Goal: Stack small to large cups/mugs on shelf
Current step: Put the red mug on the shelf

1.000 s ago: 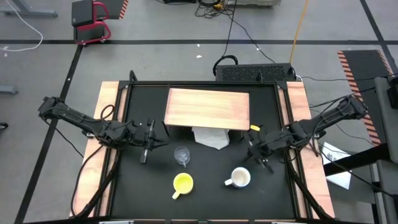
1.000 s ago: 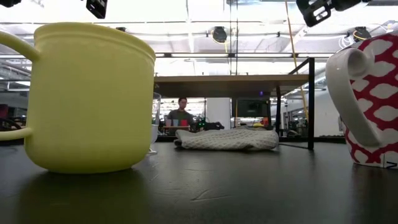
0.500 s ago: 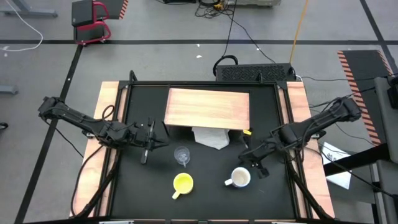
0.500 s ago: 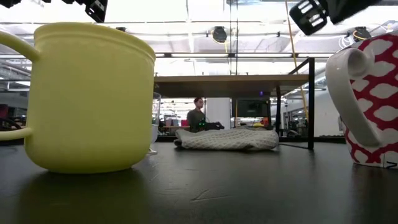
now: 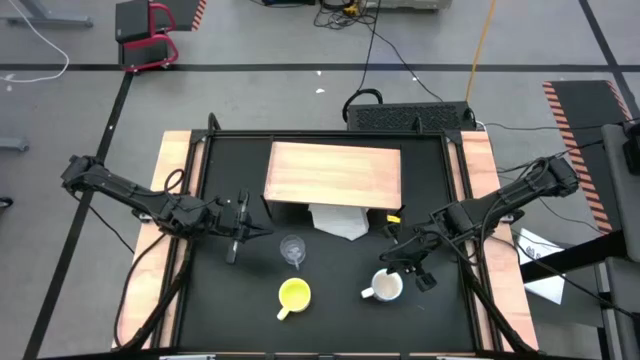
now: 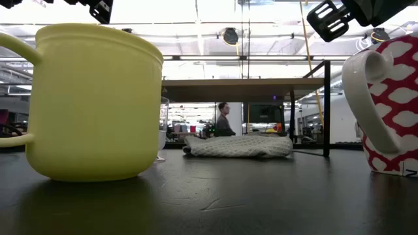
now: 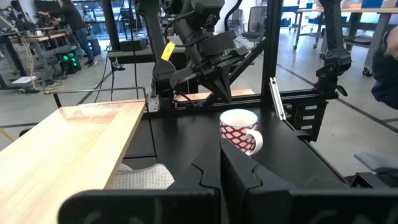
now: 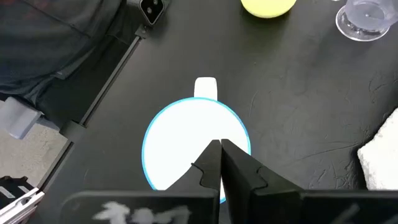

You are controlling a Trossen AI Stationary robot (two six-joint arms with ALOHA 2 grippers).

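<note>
The white mug (image 5: pixel 386 287), red-patterned on the outside (image 6: pixel 392 98), stands on its base at the table's near right. The yellow mug (image 5: pixel 294 294) stands near the middle front, and the clear glass cup (image 5: pixel 292 249) stands behind it. The light-wood shelf (image 5: pixel 335 172) stands at the far middle. My right gripper (image 5: pixel 390 260) is shut and hovers just above the white mug's far side (image 8: pixel 193 143), fingers (image 8: pixel 211 155) pointing down, touching nothing. My left gripper (image 5: pixel 258 228) is shut and empty, left of the glass cup.
A white cloth (image 5: pixel 338 222) lies under the shelf's near edge, between the two grippers. Light wooden strips (image 5: pixel 172 200) run along the table's left and right sides. A person walks in the room beyond the table (image 6: pixel 223 119).
My right gripper has gone toward the table's near edge and a little to the left, coming down over the white mug. The mugs, the glass cup and my left gripper have kept still.
</note>
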